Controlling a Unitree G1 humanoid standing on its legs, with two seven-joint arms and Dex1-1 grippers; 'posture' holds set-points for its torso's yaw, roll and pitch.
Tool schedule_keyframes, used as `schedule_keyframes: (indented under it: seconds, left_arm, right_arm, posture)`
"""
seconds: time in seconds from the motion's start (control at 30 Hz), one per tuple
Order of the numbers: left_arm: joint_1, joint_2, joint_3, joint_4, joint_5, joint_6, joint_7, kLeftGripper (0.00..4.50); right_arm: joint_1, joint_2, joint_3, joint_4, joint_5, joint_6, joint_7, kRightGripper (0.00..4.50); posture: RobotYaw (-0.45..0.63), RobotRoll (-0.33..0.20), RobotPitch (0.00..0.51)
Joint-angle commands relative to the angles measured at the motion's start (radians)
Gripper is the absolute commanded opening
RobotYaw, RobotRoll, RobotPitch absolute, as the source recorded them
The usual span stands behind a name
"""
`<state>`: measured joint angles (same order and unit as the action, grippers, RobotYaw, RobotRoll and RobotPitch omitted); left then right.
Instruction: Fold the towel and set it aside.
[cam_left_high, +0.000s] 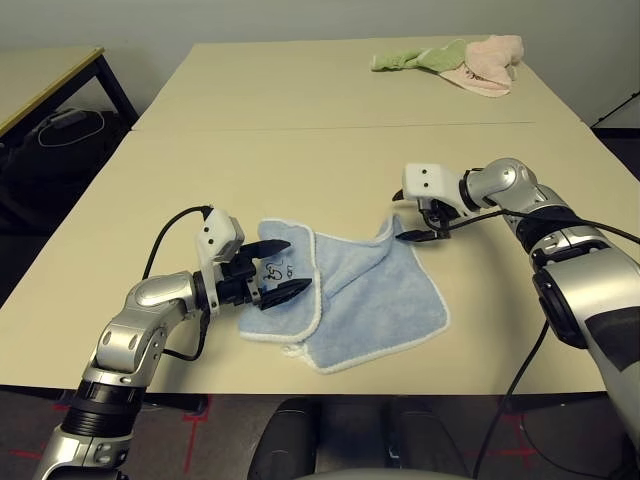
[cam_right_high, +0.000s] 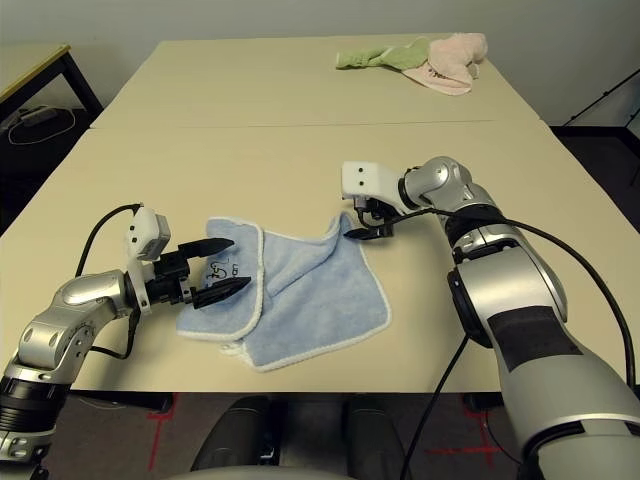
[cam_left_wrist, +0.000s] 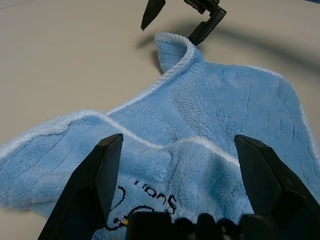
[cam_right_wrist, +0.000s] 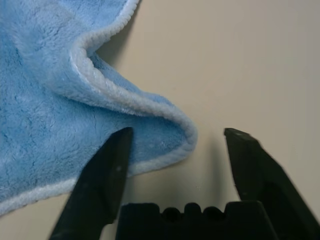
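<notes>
Even, bright overhead light, no glare; soft short shadows on worktop (cam_left_high: 300, 150) under towel (cam_left_high: 380, 300) and arms; head views sharp, wrist views slightly soft at near black fingers (cam_right_wrist: 100, 185).

Beige table (cam_left_high: 300, 160), seam running across it. At upper right of the frame, green cloth (cam_left_high: 415, 58) lies crumpled, touching pink cloth (cam_left_high: 487, 63) on its right. Second table (cam_left_high: 40, 80) at upper left, dark bag (cam_left_high: 65, 128) beneath.
</notes>
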<state>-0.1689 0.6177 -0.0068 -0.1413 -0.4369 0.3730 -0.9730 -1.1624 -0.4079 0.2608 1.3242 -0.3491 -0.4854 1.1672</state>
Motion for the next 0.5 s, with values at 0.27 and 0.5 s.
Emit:
schedule_keyframes:
  seconds: [0.27, 0.5]
  left_arm:
    - [0.014, 0.012, -0.007, -0.003, 0.016, -0.001, -0.004, 4.50]
    - [0.005, 0.016, -0.009, 0.009, 0.015, 0.002, -0.015, 4.50]
  right_arm:
    - [-0.001, 0.002, 0.001, 0.002, -0.003, 0.009, -0.004, 0.04]
    - [-0.006, -0.028, -0.014, 0.000, 0.012, 0.012, 0.009, 0.04]
  posture:
    - [0.20, 0.000, 0.066]
    - [0.18, 0.000, 0.058]
